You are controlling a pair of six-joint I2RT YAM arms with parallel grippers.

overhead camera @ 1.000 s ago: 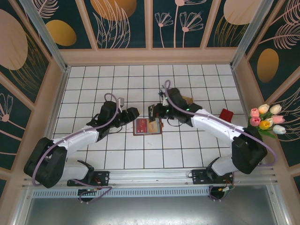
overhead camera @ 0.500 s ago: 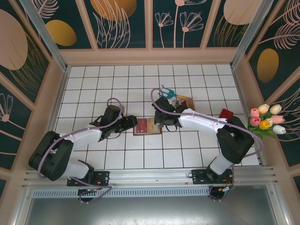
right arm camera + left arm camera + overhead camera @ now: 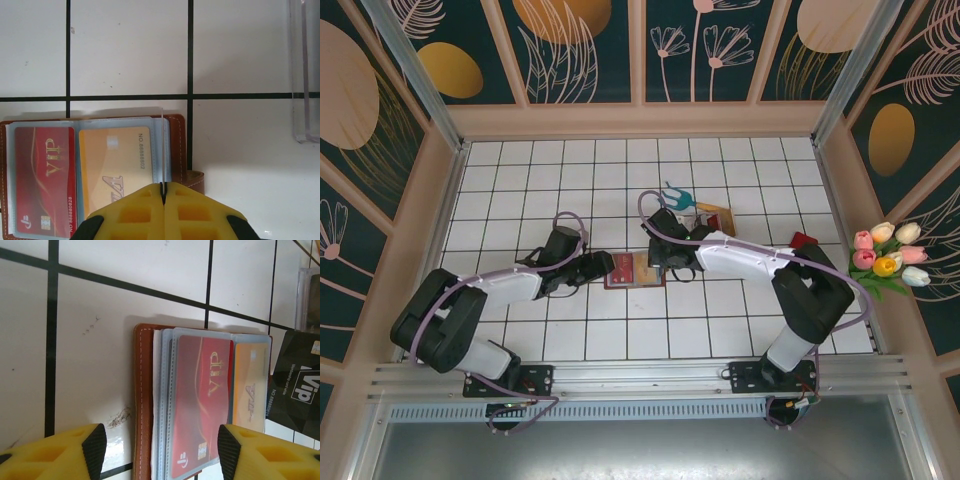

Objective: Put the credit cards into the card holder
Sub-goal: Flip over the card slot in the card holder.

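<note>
1. Both arms have closed in over the last second. The left pincer (image 3: 160, 442) has crept up to the left edge of the card holder (image 3: 142, 405), and the right arm has swung low, bringing its load down over the right page.
2. Left pincer: jaws well apart, gripping nothing, poised at the holder's near-left corner. The holder lies open on the surface (image 3: 125, 50) between the arms.
3. Inside, the red card (image 3: 200, 390) and the tan card (image 3: 112, 165) already sit side by side in clear sleeves.
4. The right pincer (image 3: 163, 192) is clamped tight on a thin sheet, seen edge-on and upright at the tan card's right edge. From the left wrist it reads as the black card (image 3: 295, 385).
5. Insertion is the step, I'd say. Next, that edge must find a sleeve mouth and slide in while the left steadies the leather.
6. I can't tell whether the edge has entered a sleeve yet, and the black card is cut off at the frame. Far right, a small red item (image 3: 803, 243) could be another card, but it's too small to say.
</note>
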